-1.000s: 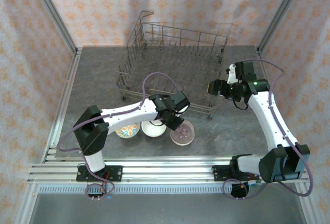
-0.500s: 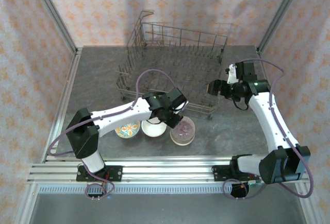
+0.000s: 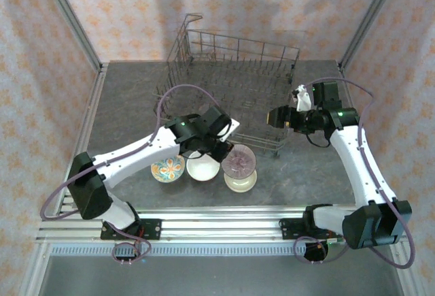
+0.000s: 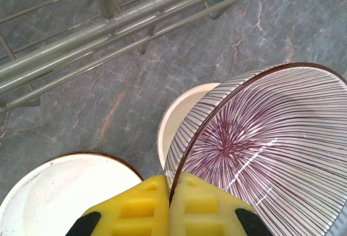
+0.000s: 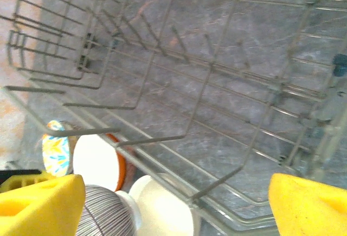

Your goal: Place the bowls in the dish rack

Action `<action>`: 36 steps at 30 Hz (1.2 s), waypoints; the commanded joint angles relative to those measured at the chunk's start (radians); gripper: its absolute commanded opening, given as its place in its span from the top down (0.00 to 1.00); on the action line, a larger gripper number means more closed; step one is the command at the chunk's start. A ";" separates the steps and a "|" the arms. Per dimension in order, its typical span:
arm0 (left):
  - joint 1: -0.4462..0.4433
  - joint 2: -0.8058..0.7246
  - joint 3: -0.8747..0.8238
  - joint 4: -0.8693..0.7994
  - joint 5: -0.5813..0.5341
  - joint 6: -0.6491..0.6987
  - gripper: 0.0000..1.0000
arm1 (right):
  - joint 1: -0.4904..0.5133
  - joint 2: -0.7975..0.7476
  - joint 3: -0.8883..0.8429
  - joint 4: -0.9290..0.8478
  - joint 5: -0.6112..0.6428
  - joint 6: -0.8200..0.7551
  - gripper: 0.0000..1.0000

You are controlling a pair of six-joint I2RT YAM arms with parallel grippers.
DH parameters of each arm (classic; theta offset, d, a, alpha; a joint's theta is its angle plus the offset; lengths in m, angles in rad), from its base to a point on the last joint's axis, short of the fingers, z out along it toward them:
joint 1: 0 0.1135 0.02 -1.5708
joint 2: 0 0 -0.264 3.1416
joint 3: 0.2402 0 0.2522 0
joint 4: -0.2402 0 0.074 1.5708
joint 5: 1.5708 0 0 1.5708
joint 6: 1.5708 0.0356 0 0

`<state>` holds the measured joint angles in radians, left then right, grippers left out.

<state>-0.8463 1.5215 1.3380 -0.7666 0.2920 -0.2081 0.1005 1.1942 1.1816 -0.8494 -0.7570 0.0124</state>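
My left gripper is shut on the rim of the mauve striped bowl, which hangs tilted just above the cream bowl. A white bowl and a floral bowl sit on the table to their left. The grey wire dish rack stands behind them with no bowls inside. My right gripper is open at the rack's front right corner, looking through the wires at the striped bowl, cream bowl and white bowl.
The rack's front rail runs close behind the lifted bowl. The grey stone tabletop has free room to the right of the bowls and left of the rack. Patterned walls and metal frame posts enclose the table.
My left gripper has lifted the mauve striped bowl out of the cream bowl, up and back toward the rack, tilting it. The right gripper has edged slightly left along the rack corner.
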 commanded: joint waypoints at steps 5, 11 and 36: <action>0.050 -0.076 0.030 0.036 0.079 0.010 1.00 | 0.007 -0.035 0.006 0.009 -0.171 -0.030 0.09; 0.073 -0.070 0.102 0.035 0.129 0.004 1.00 | 0.006 -0.036 0.033 0.014 -0.241 -0.022 0.07; 0.204 0.044 0.306 0.231 0.321 -0.039 1.00 | 0.007 -0.015 0.076 0.184 -0.426 0.101 0.01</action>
<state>-0.6487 1.5585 1.5860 -0.6167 0.5510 -0.2356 0.1005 1.1790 1.2457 -0.7170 -1.1454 0.0971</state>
